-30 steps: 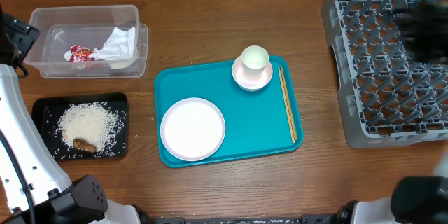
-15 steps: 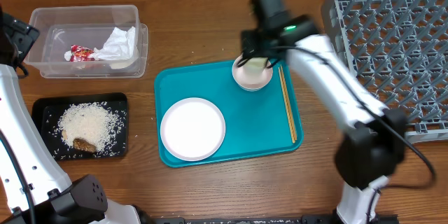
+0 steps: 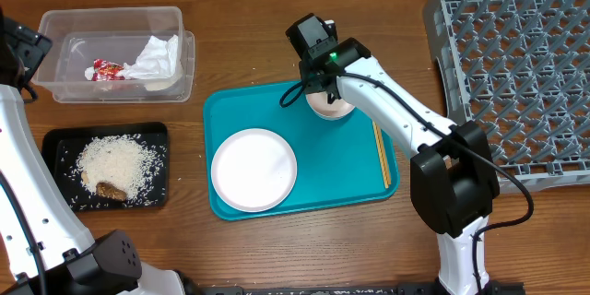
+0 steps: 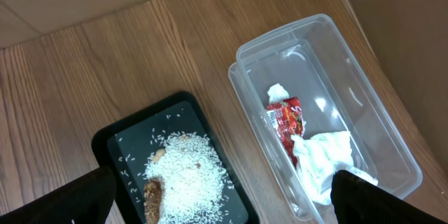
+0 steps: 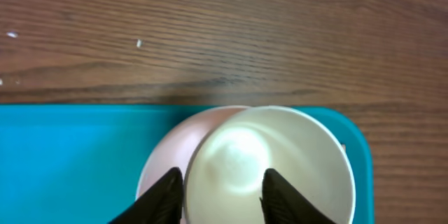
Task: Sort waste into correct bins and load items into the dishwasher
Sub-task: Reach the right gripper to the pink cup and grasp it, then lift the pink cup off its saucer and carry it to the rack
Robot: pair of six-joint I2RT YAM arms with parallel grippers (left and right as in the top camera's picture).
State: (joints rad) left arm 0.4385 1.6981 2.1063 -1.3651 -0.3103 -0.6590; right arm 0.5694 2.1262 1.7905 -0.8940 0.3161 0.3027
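Right wrist: right gripper (image 5: 222,197) is standing part open, straddling the left wall of the cup (image 5: 280,154), with one finger inside and the other outside. The cup is sitting in the small bowl, at the upper edge of the teal tray (image 5: 70,161).

Overhead: the plate (image 3: 253,170) and chopsticks (image 3: 380,152) are lying on the teal tray. The rack (image 3: 516,74) is sitting at upper right.

Left wrist: left gripper (image 4: 224,199) is hanging wide open. The wrapper (image 4: 285,122) and napkin (image 4: 322,157) are lying in the tub (image 4: 364,105). The rice (image 4: 189,175) and scrap (image 4: 152,196) are lying in the black tray (image 4: 140,129).
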